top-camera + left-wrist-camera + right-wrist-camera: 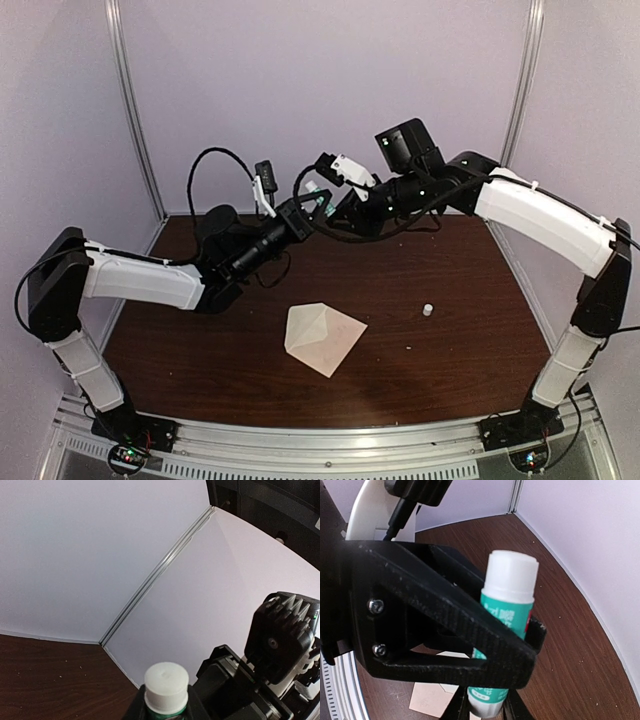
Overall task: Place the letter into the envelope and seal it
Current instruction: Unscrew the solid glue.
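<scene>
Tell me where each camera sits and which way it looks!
Top camera: high behind the arms, looking down on the table and the envelope; both whole arms show.
Left wrist camera: on the left arm, facing the wall corner; the left hand shows at the bottom.
Right wrist camera: on the right arm, facing down across the table; the right hand shows at the bottom.
Shared: both wrist views show the glue stick close up.

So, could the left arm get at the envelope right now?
Probably not yet: its fingers grip the glue stick up in the air. Nothing covers the envelope itself.
</scene>
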Controlling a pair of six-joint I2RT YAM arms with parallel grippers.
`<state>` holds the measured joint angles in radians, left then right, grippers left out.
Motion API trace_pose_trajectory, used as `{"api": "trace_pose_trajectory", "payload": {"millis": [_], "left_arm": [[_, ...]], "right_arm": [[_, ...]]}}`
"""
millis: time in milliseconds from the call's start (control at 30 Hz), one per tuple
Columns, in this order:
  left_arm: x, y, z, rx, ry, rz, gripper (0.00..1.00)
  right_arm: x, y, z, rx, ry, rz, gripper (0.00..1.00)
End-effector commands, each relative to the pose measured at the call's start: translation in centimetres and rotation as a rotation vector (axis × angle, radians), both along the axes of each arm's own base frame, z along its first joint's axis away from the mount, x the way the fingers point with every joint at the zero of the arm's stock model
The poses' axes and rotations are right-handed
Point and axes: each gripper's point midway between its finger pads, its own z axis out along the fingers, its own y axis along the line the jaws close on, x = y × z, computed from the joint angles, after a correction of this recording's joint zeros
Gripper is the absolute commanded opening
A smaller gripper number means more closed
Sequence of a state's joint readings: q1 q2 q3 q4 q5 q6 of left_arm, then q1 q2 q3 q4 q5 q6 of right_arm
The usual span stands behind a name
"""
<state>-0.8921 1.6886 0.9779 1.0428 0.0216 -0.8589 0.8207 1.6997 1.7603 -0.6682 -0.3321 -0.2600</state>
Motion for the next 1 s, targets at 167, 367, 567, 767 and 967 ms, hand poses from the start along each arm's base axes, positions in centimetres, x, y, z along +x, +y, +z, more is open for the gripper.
{"api": "trace_pose_trajectory", "payload": {"millis": [167,367,567,767,967], "left_arm": [[-0.3,-0.2,0.5,-0.02,-0.039,-0.006,0.0],[-1.2,-1.7,-0.6,0.042,-0.141,-0.071,0.0],[-2.5,-2.1,-1.0,0.016,-0.215,-0.148,0.0],[-3.7,-2.3,-0.3,-0.057,-0.244,-0.225,0.0],[-2.5,-0.9,0.3,-0.057,-0.2,-0.121,0.0]], "right_arm": [[-0.8,1.1,2.2,0.114,0.093,0.094,0.11],[-6.8,0.1,5.1,0.418,0.524,0.494,0.13],[-9.4,-2.2,7.3,0.592,0.807,0.67,0.15],[-8.7,-2.6,6.0,0.582,0.83,0.655,0.23],[-6.9,-3.0,5.3,0.585,0.723,0.566,0.33]]}}
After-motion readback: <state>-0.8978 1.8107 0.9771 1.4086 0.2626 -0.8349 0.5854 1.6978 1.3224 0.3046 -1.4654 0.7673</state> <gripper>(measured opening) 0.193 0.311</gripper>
